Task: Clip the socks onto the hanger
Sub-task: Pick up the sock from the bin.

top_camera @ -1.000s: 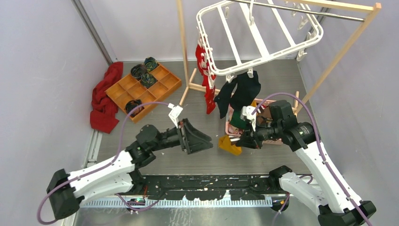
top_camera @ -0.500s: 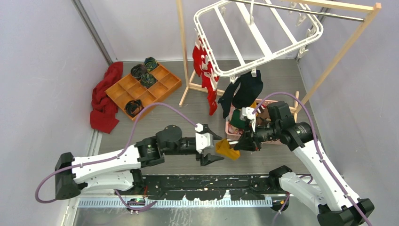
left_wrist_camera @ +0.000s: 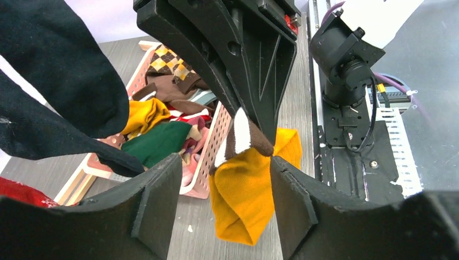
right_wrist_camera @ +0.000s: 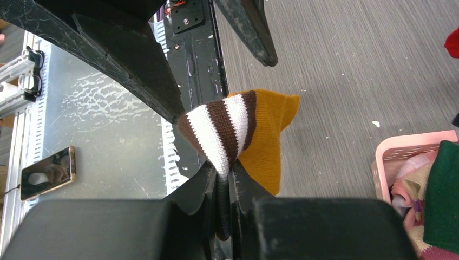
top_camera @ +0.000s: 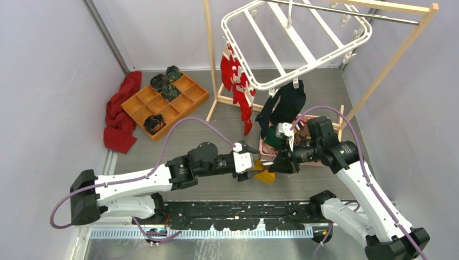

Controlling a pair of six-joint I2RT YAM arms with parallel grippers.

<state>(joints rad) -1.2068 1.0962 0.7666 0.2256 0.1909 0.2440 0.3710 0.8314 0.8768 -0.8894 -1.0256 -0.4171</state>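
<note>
The right tool (right_wrist_camera: 222,179) is clamped on the striped cuff of the mustard sock (right_wrist_camera: 260,141). It holds the sock up so the body hangs free above the tabletop (right_wrist_camera: 352,65), low at centre of the overhead view, just left of the basket (left_wrist_camera: 216,135). This offers the cloth to the left tool (left_wrist_camera: 224,200), whose jaws stand apart on either side of it, gripping nothing, probably for a second hold to spread the cuff. The hanger (top_camera: 301,43) hangs at upper right, with black socks (top_camera: 287,103) already clipped below it.

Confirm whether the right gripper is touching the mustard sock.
Touching. The right wrist view shows the right gripper shut on the mustard sock, with the sock's brown-and-white striped cuff pinched between its two fingers.
</note>
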